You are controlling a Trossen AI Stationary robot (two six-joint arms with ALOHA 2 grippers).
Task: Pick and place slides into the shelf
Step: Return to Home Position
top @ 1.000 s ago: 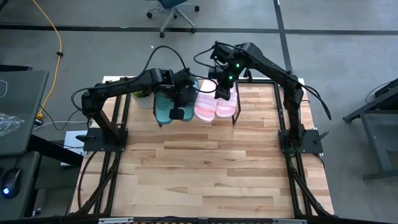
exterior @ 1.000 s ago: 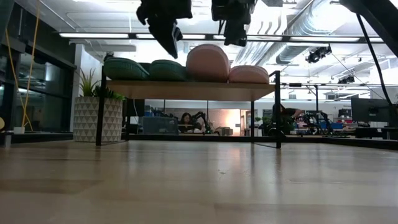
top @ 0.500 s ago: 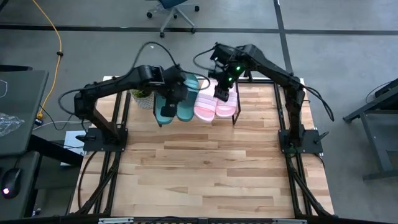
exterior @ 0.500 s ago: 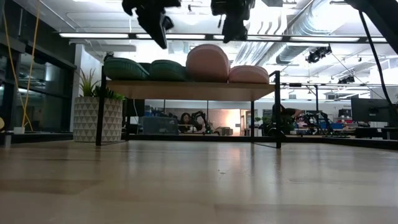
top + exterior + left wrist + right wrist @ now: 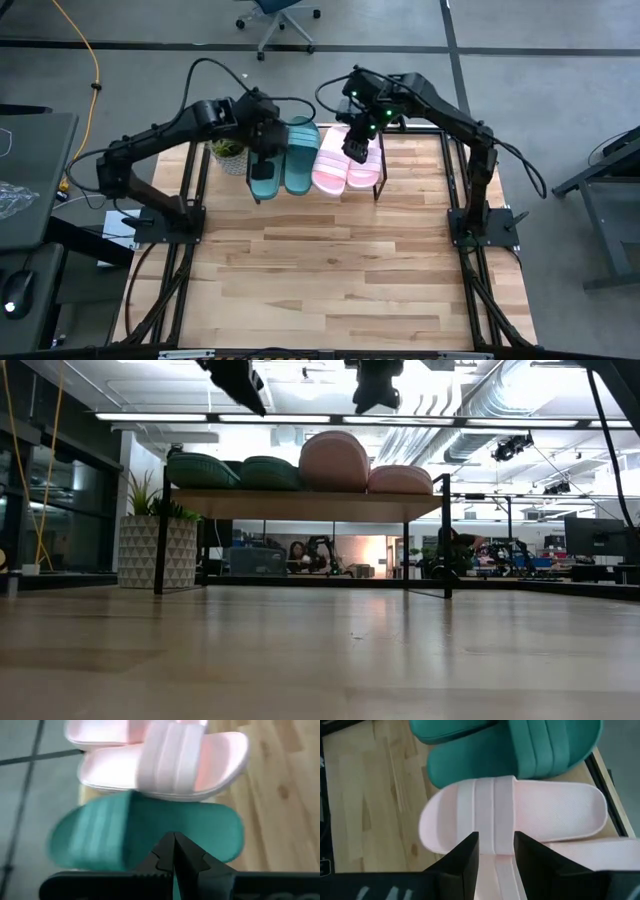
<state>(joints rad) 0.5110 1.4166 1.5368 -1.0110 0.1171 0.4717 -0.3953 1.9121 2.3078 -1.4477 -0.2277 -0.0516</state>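
Note:
Four slides lie side by side, soles down, on the shelf point(image 5: 300, 503) at the table's far edge: two teal ones point(image 5: 265, 170) point(image 5: 300, 160) and two pink ones point(image 5: 328, 165) point(image 5: 362, 168). In the low view one pink slide point(image 5: 335, 460) stands higher than its neighbour point(image 5: 400, 480). My left gripper point(image 5: 174, 840) is shut and hovers above the teal slides point(image 5: 145, 835), clear of them point(image 5: 240, 378). My right gripper point(image 5: 496, 847) is open and hangs above a pink slide's strap point(image 5: 492, 805) without touching it point(image 5: 377, 390).
A potted plant in a patterned white pot point(image 5: 155, 550) stands just left of the shelf. The shelf's thin black legs point(image 5: 446, 535) rise from the wooden tabletop point(image 5: 330, 270), whose near part lies bare in front of the shelf. Desks and a chair stand beyond the table.
My left gripper has risen and drawn back toward the table's left, away from the teal slides. My right gripper has risen a little above the pink slides. The four slides have stayed where they were on the shelf.

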